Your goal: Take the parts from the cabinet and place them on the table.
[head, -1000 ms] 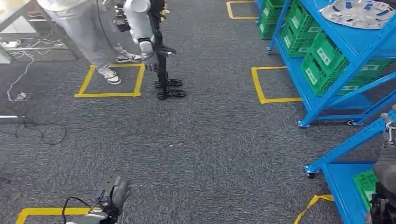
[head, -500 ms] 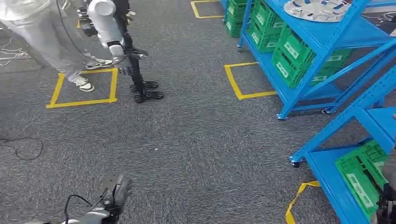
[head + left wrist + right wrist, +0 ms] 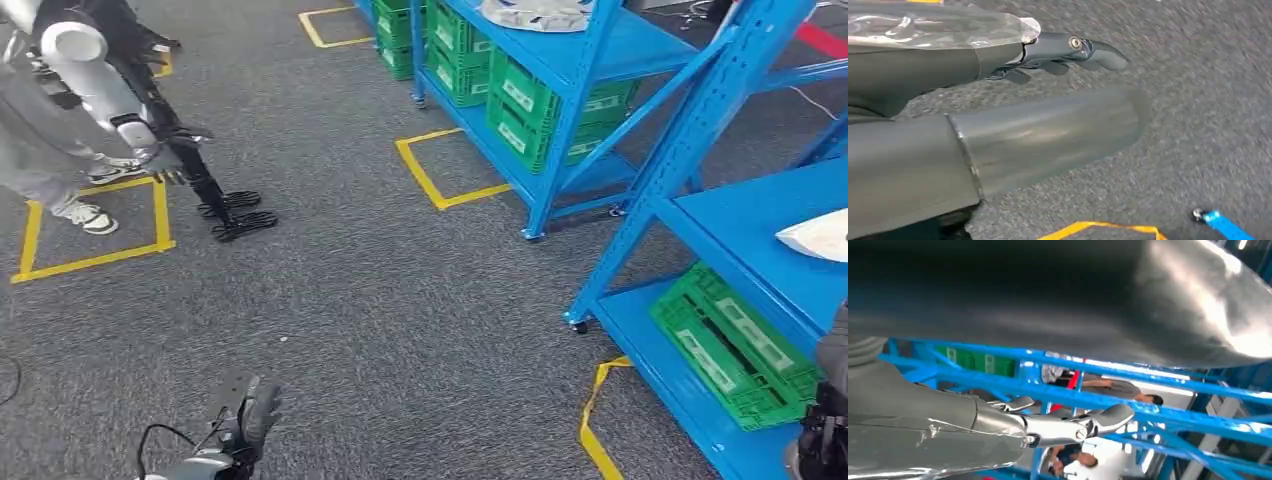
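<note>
The task looks barely begun. Both hands hang low with nothing in them: the left hand (image 3: 1013, 100) shows its fingers (image 3: 1083, 50) loosely spread over the carpet, the right hand (image 3: 998, 425) likewise before the blue cabinet (image 3: 640, 190). A pale part (image 3: 818, 236) lies on its near right shelf, above green crates (image 3: 735, 345). Reaching, grasping and carrying remain.

Head view looks down at carpet (image 3: 400, 300) and racks (image 3: 700, 230) — wrists close, apparently skewed.
</note>
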### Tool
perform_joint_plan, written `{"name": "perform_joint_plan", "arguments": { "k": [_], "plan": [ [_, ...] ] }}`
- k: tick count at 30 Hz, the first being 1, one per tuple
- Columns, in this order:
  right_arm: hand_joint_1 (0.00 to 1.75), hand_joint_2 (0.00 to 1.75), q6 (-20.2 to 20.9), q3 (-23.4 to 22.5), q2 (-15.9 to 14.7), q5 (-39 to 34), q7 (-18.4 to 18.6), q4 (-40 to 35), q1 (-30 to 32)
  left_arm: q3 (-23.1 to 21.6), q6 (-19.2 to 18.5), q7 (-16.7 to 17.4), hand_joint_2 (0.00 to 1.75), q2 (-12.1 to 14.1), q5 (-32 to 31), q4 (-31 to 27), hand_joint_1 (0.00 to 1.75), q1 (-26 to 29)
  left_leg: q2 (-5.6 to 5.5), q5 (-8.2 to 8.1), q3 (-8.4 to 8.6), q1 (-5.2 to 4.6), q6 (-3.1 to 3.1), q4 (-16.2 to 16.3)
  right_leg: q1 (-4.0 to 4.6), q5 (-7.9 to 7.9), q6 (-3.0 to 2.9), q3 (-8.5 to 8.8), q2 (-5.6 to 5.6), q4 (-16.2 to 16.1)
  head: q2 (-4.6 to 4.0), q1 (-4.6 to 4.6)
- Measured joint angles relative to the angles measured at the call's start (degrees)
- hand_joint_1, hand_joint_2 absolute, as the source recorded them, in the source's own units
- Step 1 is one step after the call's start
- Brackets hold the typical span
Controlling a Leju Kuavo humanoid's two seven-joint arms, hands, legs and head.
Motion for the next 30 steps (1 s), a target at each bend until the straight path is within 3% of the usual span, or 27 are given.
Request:
{"name": "perform_joint_plan", "arguments": {
  "k": [1, 3, 5, 6, 7, 8, 9, 10, 11, 12, 14, 15, 16, 17, 20, 21, 22, 23, 25, 26, 27, 28, 29, 30],
  "plan": [
    [0.00, 0.00, 0.00, 0.07, 0.00, 0.00, -0.02, 0.04, -0.16, 0.00, 0.00, 0.00, 0.00, 0.13, 0.00, 0.00, 0.00, -0.01, -2.35, -0.61, 0.69, 0.31, 0.22, -1.94, 0.36, -0.07, 0.35, -0.43, 0.62, 0.31, 0.00, 0.11],
    [0.00, 0.00, -0.07, 0.24, 0.04, 0.00, -0.04, 0.18, -0.30, 0.00, -0.02, -0.02, 0.00, 0.13, 0.00, 0.00, 0.00, 0.06, -1.22, -0.59, 0.62, -0.06, 0.29, -2.14, -0.21, 0.24, 0.99, -0.83, 1.95, 0.18, 0.00, 0.06],
    [0.00, 0.00, -0.07, 0.44, 0.04, 0.00, -0.09, 0.26, -0.27, 0.00, -0.09, -0.04, 0.00, 0.09, 0.11, -0.02, 0.00, -0.07, 0.18, -0.29, 0.90, 0.12, 1.09, -2.66, -0.20, 0.51, 1.87, -1.22, 3.39, -0.07, 0.00, 0.13],
    [0.00, 0.00, -0.07, 0.50, 0.04, 0.00, -0.11, 0.31, -0.25, 0.00, -0.09, -0.07, 0.00, 0.09, 0.20, -0.04, 0.00, -0.22, 1.12, -0.06, 1.15, 0.26, 1.46, -3.07, -0.26, -0.28, 1.90, -1.72, 0.57, 0.99, 0.00, 0.04],
    [0.00, 0.00, -0.04, 0.55, 0.04, 0.00, -0.15, 0.39, -0.58, 0.00, -0.17, -0.22, 0.00, 0.11, 0.22, -0.04, 0.00, -0.21, 1.67, -0.13, 1.21, 0.15, 1.78, -3.12, -0.03, -2.29, 2.05, -3.06, -2.18, 3.82, 0.00, 0.48],
    [0.00, 0.00, -0.02, 0.61, 0.07, 0.00, -0.17, 0.44, -0.73, 0.00, -0.17, -0.22, 0.00, 0.15, 0.28, -0.04, 0.00, -0.13, 2.27, -0.19, 1.24, 0.03, 2.00, -3.11, -0.12, -4.59, 2.26, -4.98, -3.44, 8.26, 0.00, 0.70],
    [0.00, 0.00, -0.02, 0.70, 0.07, 0.00, -0.17, 0.48, -0.70, 0.00, -0.17, -0.22, 0.00, 0.22, 0.35, -0.04, 0.00, 0.01, 2.99, -0.24, 1.26, -0.08, 2.08, -3.11, -0.32, -6.66, 2.42, -7.22, -3.99, 13.23, 0.00, 0.74],
    [0.00, 0.00, -0.02, 0.79, 0.07, 0.00, -0.15, 0.59, -0.67, 0.00, -0.17, -0.22, 0.00, 0.31, 0.37, -0.04, 0.00, 0.14, 3.72, -0.29, 1.22, -0.15, 2.13, -3.08, -0.50, -8.14, 2.62, -9.22, -4.22, 17.51, 0.00, 0.79],
    [0.00, 0.00, -0.02, 0.90, 0.07, -0.02, -0.15, 0.79, -0.67, 0.00, -0.17, -0.22, 0.00, 0.33, 0.44, -0.04, 0.00, 0.24, 4.53, -0.36, 1.26, -0.18, 2.12, -3.07, -0.65, -8.37, 2.77, -10.20, -4.38, 19.66, 0.00, 0.76],
    [0.00, 0.00, 0.00, 1.01, 0.07, -0.02, -0.15, 0.96, -0.70, 0.00, -0.17, -0.22, 0.00, 0.33, 0.50, -0.04, 0.00, 0.24, 5.15, -0.46, 1.35, -0.18, 1.99, -3.06, -0.76, -7.09, 2.88, -9.55, -4.54, 18.32, 0.00, 0.78],
    [0.00, 0.00, 0.02, 1.22, 0.09, -0.20, -0.15, 1.22, -1.09, 0.00, -0.17, -0.22, 0.00, 0.33, 0.70, -0.04, 0.00, 0.10, 6.30, -0.76, 1.76, -0.16, 1.66, -3.05, -1.01, -2.22, 2.90, -4.64, -5.44, 8.98, 0.00, 0.81],
    [0.00, 0.00, 0.02, 1.31, 0.15, -0.28, -0.15, 1.35, -1.55, 0.00, -0.17, -0.22, 0.00, 0.35, 0.90, -0.04, 0.00, 0.04, 6.80, -0.96, 2.11, -0.17, 1.38, -3.03, -1.00, 0.00, 2.78, -1.69, -7.10, 3.58, 0.00, 0.83],
    [0.00, 0.00, 0.00, 1.44, 0.31, -0.39, -0.15, 1.53, -2.22, 0.00, -0.17, -0.22, 0.00, 0.57, 1.05, -0.04, 0.00, 0.00, 7.32, -1.14, 2.24, -0.49, 1.08, -3.01, -0.32, -0.86, 2.89, -0.26, -9.49, 0.97, 0.00, 0.87],
    [0.00, 0.00, 0.02, 1.57, 0.50, -0.59, -0.09, 1.66, -2.89, 0.00, -0.17, -0.20, 0.00, 0.79, 1.27, -0.04, 0.00, -0.16, 7.92, -1.28, 2.09, -0.78, 0.78, -2.65, -0.17, -0.65, 2.08, 0.05, -8.86, 0.30, 0.00, 0.79],
    [0.00, 0.00, -0.04, 1.97, 0.81, -1.05, 0.00, 2.27, -3.31, 0.00, -0.17, -0.20, 0.00, 0.94, 1.73, -0.07, 0.00, -0.49, 9.89, -1.36, 2.44, -0.60, 0.05, -2.85, 0.10, -0.40, 1.16, -0.25, -6.88, 0.26, 0.00, 0.52],
    [0.00, 0.00, -0.07, 2.08, 0.96, -1.07, 0.00, 2.38, -3.53, 0.00, -0.24, -0.20, 0.00, 0.99, 1.75, -0.07, 0.00, -0.59, 9.23, -2.05, 2.38, -0.33, -0.40, -2.43, -0.31, -0.10, 0.69, 0.09, -6.29, -0.17, 0.00, 0.46],
    [0.00, 0.00, -0.07, 2.25, 1.16, -1.05, -0.11, 2.51, -3.94, 0.00, -0.26, -0.22, 0.00, 1.07, 1.75, -0.07, 0.00, -0.65, 6.18, -3.49, 1.58, -0.16, -0.64, -0.35, -0.29, 0.01, 0.50, 0.00, -5.83, -0.22, 0.00, 0.17],
    [0.00, 0.00, -0.07, 2.38, 1.31, -1.25, -0.09, 2.75, -4.38, 0.00, -0.26, -0.22, 0.00, 1.16, 1.79, -0.07, 0.00, -0.64, 4.36, -5.80, -0.48, -0.10, -0.71, 3.91, -0.33, 0.11, 0.10, -0.12, -5.35, -0.22, 0.00, 0.00],
    [0.00, 0.00, 0.22, 2.56, 1.44, -1.75, -0.61, 3.34, -4.42, 0.00, -0.26, -0.24, 0.00, 1.23, 2.01, -0.07, 0.00, -0.37, 3.31, -9.83, -5.66, -0.11, -0.87, 14.15, -0.25, 0.15, -0.11, -0.25, -4.08, -0.21, 0.00, -0.44],
    [0.00, 0.00, 0.37, 2.64, 1.55, -2.01, -0.85, 3.71, -4.42, 0.00, -0.20, -0.26, 0.00, 1.27, 2.10, -0.07, 0.00, -0.06, 3.29, -10.16, -7.25, -0.12, -0.88, 16.76, -0.21, 0.18, -0.15, -0.28, -3.30, -0.18, 0.00, -0.44],
    [0.00, 0.00, 0.68, 2.73, 1.66, -2.34, -1.16, 4.00, -4.42, 0.00, -0.15, -0.28, 0.00, 1.29, 2.16, -0.07, 0.00, 0.21, 3.26, -9.08, -7.48, -0.12, -0.80, 16.55, -0.21, 0.20, -0.17, -0.26, -2.49, -0.16, 0.00, -0.44],
    [0.00, 0.00, 1.05, 2.78, 1.73, -2.54, -1.44, 4.29, -4.42, 0.00, -0.13, -0.42, 0.00, 1.31, 2.25, -0.07, 0.00, 0.31, 3.20, -6.76, -6.43, -0.11, -0.63, 13.57, -0.21, 0.20, -0.16, -0.24, -1.65, -0.12, 0.00, -0.53],
    [0.00, 0.00, 1.49, 2.80, 1.77, -2.73, -1.68, 4.55, -4.42, 0.00, 0.00, -0.61, 0.00, 1.40, 2.36, -0.07, 0.00, 0.28, 2.83, -3.59, -4.07, -0.08, -0.41, 8.11, -0.23, 0.21, -0.13, -0.17, -0.85, -0.04, 0.00, -0.66],
    [0.00, 0.00, 1.68, 2.82, 1.81, -2.80, -1.84, 4.72, -4.46, 0.00, 0.02, -0.79, 0.00, 1.44, 2.51, -0.07, 0.00, 0.25, 1.34, -0.80, -1.48, 0.04, -0.20, 2.35, -0.27, 0.17, -0.06, -0.14, -0.21, 0.06, 0.00, -0.68]
  ]
}}
